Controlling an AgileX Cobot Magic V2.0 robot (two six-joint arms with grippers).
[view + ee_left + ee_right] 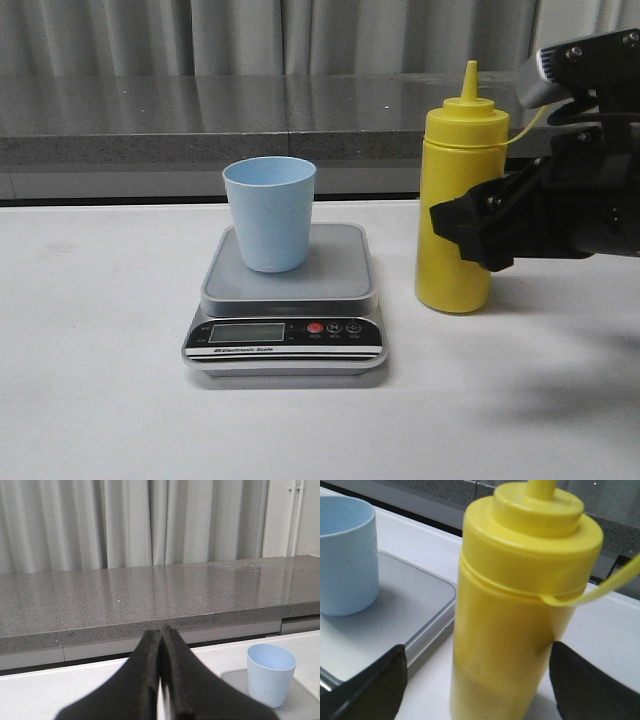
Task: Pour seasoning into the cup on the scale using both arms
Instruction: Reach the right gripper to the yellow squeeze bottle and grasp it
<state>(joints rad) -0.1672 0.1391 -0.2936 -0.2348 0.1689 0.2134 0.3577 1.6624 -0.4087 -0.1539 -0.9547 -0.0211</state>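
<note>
A pale blue cup (269, 213) stands upright on the silver-grey scale (335, 275), whose black front panel faces me. To the right of the scale the tall yellow seasoning bottle (455, 200) stands upright on the white table. My right gripper (466, 236) is open, its two fingers either side of the bottle's lower body (515, 615). In the right wrist view the gripper (477, 649) has a wide gap on one side, and the other finger is close to the bottle wall. The left gripper (161, 630) is shut and empty, off to the left of the cup (270, 675).
A grey stone ledge (200, 115) with curtains behind it runs along the back of the white table. The bottle's thin yellow cap tether (600, 587) sticks out sideways toward my right arm. The scale's edge (427, 625) lies close beside the bottle.
</note>
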